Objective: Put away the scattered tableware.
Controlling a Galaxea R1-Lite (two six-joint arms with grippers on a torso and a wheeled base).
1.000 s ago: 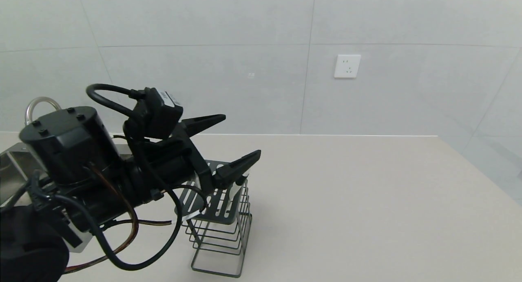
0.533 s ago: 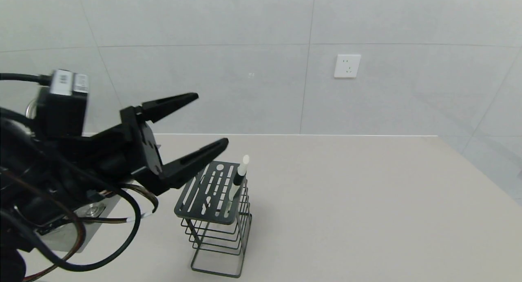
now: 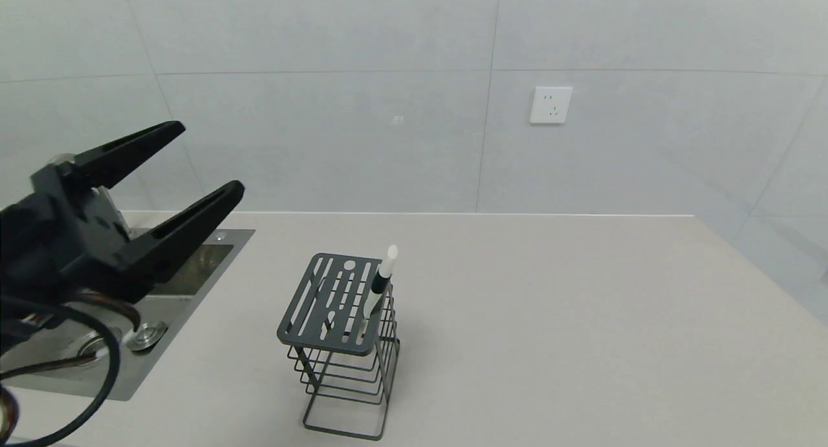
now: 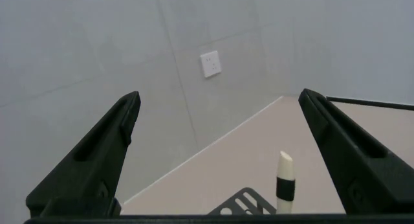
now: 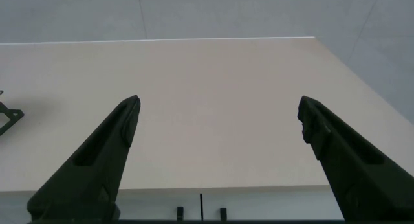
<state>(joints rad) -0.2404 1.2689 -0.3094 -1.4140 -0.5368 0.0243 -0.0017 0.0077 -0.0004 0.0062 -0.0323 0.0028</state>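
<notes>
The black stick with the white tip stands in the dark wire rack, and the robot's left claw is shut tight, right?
Not quite. The head view shows the left gripper wide open and empty, not shut. The white-tipped black stick does stand in the dark wire rack.

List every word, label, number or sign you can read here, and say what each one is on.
There is no readable text.
Wall socket: plain white with pin holes only, no print to make out.
Utensil in the rack: white tip and a black band, no lettering.
Rack top: cut-out slots only, no marks.
</notes>
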